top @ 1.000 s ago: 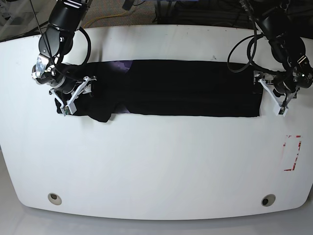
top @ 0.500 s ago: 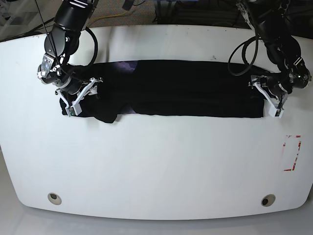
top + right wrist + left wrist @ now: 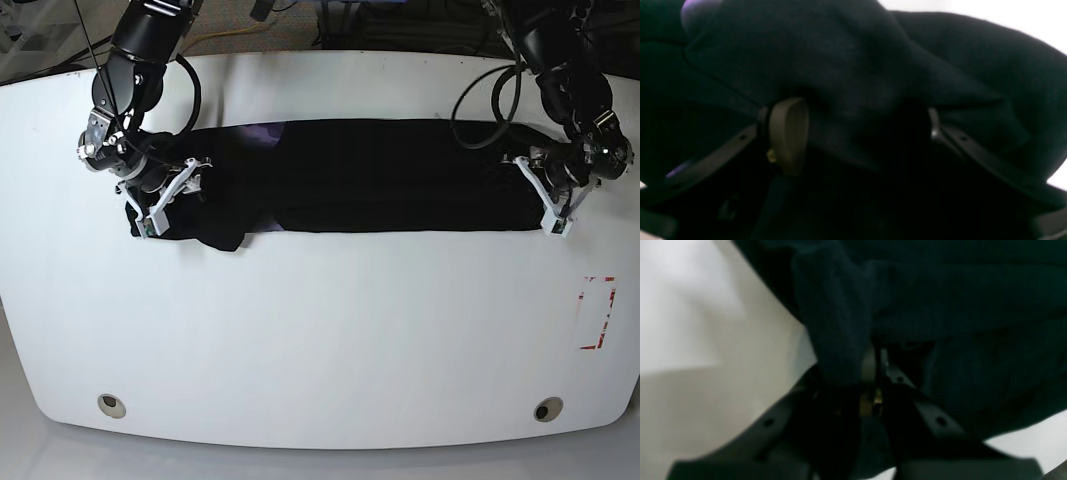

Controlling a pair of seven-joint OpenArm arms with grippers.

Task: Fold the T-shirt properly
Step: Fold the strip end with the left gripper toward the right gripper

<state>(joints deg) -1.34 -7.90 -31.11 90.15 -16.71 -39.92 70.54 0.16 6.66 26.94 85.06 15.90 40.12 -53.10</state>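
The black T-shirt (image 3: 400,175) lies as a long folded band across the far half of the white table (image 3: 320,330). A bit of purple graphic (image 3: 255,132) shows near its left end. My left gripper (image 3: 553,210) sits at the band's right end. In the left wrist view the gripper (image 3: 873,370) has its jaws together, pinching a fold of the T-shirt (image 3: 940,306). My right gripper (image 3: 165,195) is over the bunched left end. In the right wrist view the gripper (image 3: 860,133) stands open, with the T-shirt (image 3: 873,66) bulging between its fingers (image 3: 788,133).
A red and white marked rectangle (image 3: 598,312) lies near the table's right edge. Two round holes (image 3: 112,405) (image 3: 548,408) sit near the front corners. Arm cables (image 3: 480,100) loop above the shirt's right end.
My left gripper moved in onto the shirt's right end and closed on the cloth. My right gripper shifted slightly and stayed open over the left end.
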